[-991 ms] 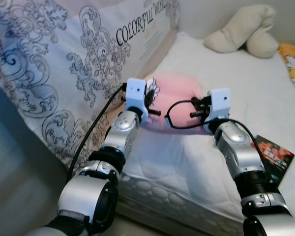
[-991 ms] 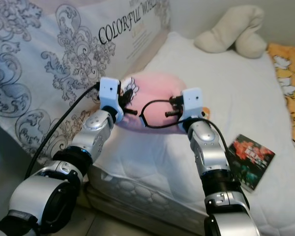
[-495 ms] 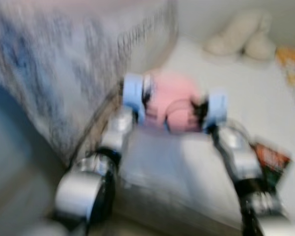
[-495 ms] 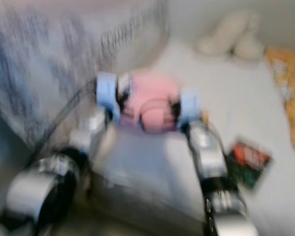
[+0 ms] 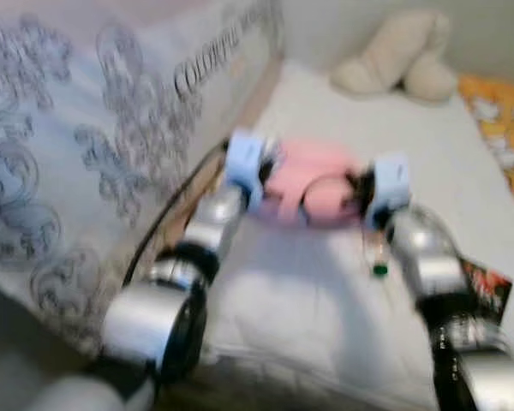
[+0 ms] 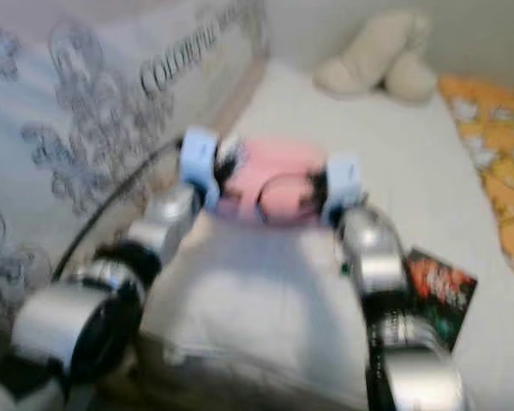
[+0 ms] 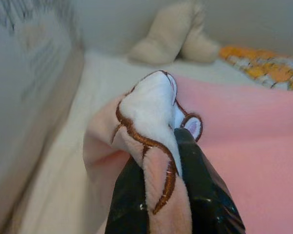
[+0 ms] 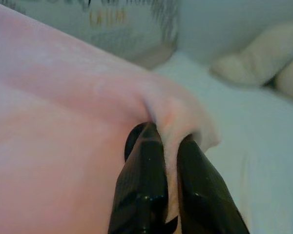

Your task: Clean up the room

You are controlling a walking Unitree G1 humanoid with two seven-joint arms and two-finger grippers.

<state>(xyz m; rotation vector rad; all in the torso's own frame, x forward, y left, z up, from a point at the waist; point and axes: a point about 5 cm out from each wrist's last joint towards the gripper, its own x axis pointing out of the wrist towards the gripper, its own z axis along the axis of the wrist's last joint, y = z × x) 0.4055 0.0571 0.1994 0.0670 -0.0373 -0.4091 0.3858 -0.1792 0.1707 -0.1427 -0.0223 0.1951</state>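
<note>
The soft pink plush cushion (image 5: 313, 184) hangs above the white mattress (image 5: 325, 291), near its left edge, held from both sides by the robot. The left gripper (image 7: 158, 195) is clamped onto a corner of it, its black fingers (image 7: 200, 185) pinching a fold that carries a white patch edged with brown stitching. The right gripper (image 8: 168, 190) is likewise closed on the cushion's other side, a ridge of pink fabric squeezed between its two fingers (image 8: 144, 185).

Both silver arms reach forward over the mattress edge, with a black cable trailing from the left one. Just beside the right arm a small slim thing with a green end (image 5: 379, 261) lies on the sheet; it is too blurred to identify. Further right lies a dark booklet with a red picture (image 5: 488, 282). At the far end of the bed rests a cream stuffed toy (image 5: 398, 56), and an orange patterned cloth (image 5: 501, 116) lies along the right side. A white bedcover with grey scrollwork and printed lettering (image 5: 94, 154) rises along the left.
</note>
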